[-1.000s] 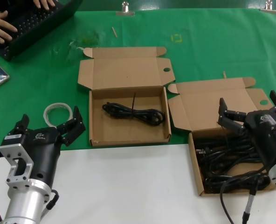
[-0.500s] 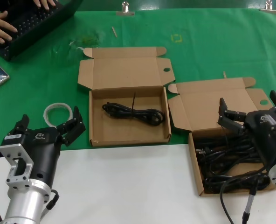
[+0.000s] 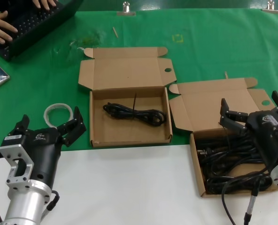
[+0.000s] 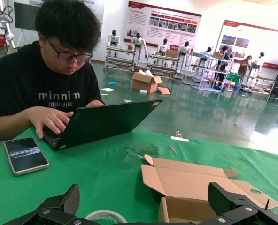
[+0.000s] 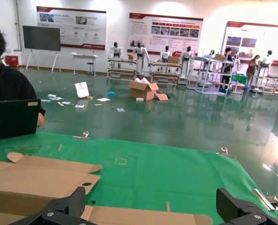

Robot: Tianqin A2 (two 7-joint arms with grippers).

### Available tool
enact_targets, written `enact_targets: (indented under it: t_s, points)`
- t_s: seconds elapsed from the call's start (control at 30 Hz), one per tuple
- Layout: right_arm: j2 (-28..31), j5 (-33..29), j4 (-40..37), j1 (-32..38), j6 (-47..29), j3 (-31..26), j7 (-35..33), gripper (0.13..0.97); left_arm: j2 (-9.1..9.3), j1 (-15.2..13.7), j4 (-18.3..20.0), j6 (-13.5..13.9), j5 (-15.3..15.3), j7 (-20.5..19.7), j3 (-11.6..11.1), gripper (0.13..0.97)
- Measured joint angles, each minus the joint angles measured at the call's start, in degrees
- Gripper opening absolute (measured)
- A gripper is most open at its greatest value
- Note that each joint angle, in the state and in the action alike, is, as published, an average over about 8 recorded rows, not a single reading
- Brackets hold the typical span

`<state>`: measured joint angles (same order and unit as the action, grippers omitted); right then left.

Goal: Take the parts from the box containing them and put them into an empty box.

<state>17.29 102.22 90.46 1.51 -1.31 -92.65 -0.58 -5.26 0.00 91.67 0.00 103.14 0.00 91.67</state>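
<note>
Black looped cable bundles (image 3: 233, 161) heaped, uncountable, in right brown cardboard mailer box (image 3: 196, 165) at desk's near edge; one black bundle (image 3: 135, 113) in centre brown box (image 3: 94, 137), bare floor around it. Two boxes nearly touching. Right gripper (image 3: 250, 108) over heap, jaws spread, holding nothing. Left gripper (image 3: 48, 124) beside whitish tubing ring (image 3: 57, 112), jaws spread.

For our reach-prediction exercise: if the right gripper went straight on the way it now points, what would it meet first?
Probably the green cloth beyond the open lid of the box holding the cables, since the open right gripper points that way; depth is unclear.
</note>
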Motion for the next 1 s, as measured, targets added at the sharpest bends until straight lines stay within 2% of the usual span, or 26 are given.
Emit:
enact_targets:
  t_s: [1.0]
  points:
    - [0.00, 0.00, 0.00, 0.00, 0.00, 0.00, 0.00, 0.966, 0.00, 0.00, 0.00, 0.00, -0.01, 0.00, 0.00, 0.966]
